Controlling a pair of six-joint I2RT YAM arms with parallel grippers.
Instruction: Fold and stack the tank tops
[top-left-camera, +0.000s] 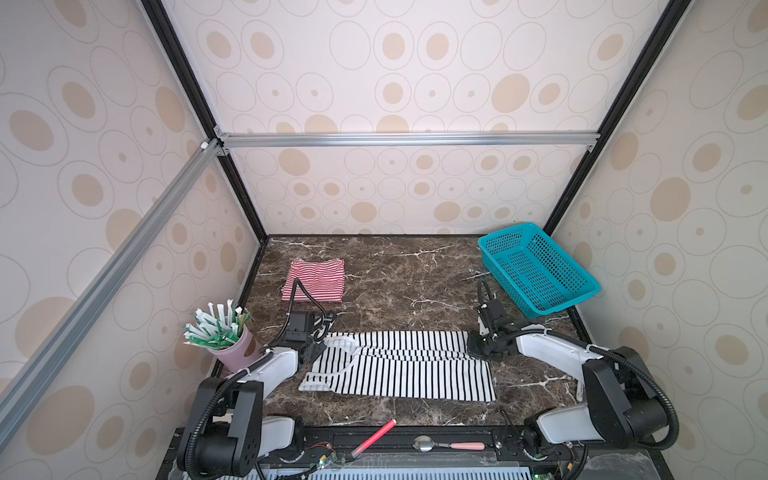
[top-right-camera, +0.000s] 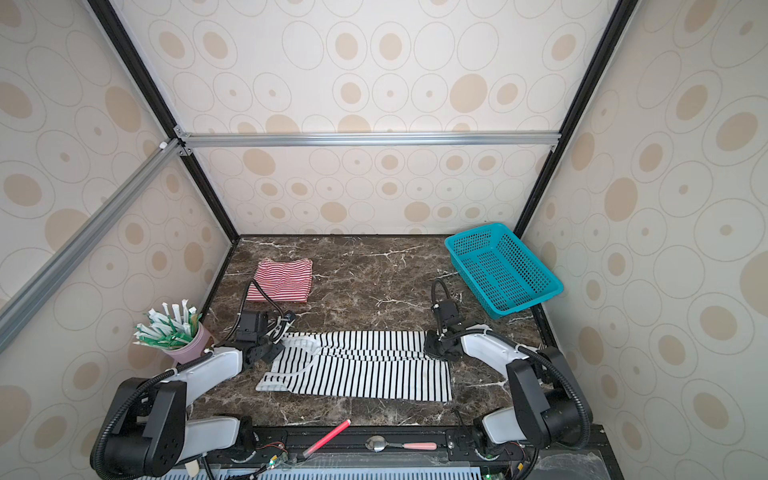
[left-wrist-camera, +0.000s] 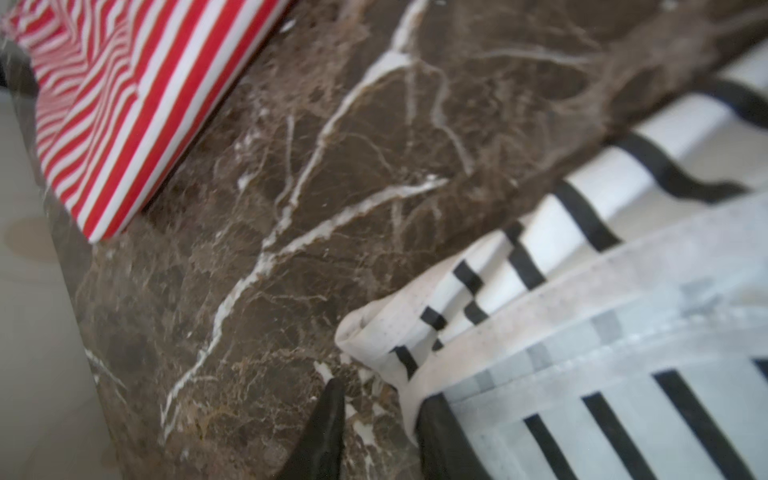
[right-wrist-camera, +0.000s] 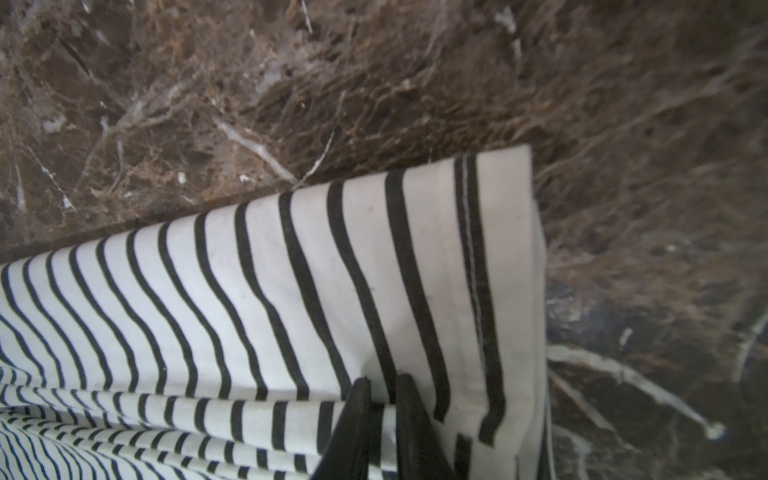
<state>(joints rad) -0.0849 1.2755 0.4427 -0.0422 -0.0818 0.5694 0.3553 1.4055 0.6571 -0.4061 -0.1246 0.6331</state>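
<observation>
1. Presently spread along the near edge of the surface (top-left-camera: 415, 286), about midway between its left and right edges: the black-and-white tank top (top-left-camera: 399, 368). Straps toward the left edge, hem toward the right edge, far long side already turned over onto the middle.
2. Well apart from it, near the far-left corner: the red-and-white tank top (top-left-camera: 313, 280), lying in a compact folded square. Judged done, and the likely base of the stack.
3. Right jaws: almost closed, pinching a raised ridge of striped cloth just inside the hem (right-wrist-camera: 511, 249), at the right end of the turned-over side.
4. Left jaws: parted and clamped on nothing. One fingertip (left-wrist-camera: 330, 415) over bare marble, the other against the edge of the white-trimmed strap (left-wrist-camera: 415, 332), which lies curled on the surface.
5. Handling, as a judgement: light, limp knit, no stiffness at all, so sagging and creasing wherever unsupported. Not fragile and not very slippery, but layers prone to sliding over each other.
6. Best taken at two matching corners of one long side, through every layer: the strap end on the left, the hem corner on the right. A thin pinch near the edge rather than a deep bite into the middle.
7. Worth watching: a single layer caught instead of both, or uneven lift between the two ends, skewing the fold. Teal basket (top-left-camera: 567, 300) at the far-right corner, clear of the work.
</observation>
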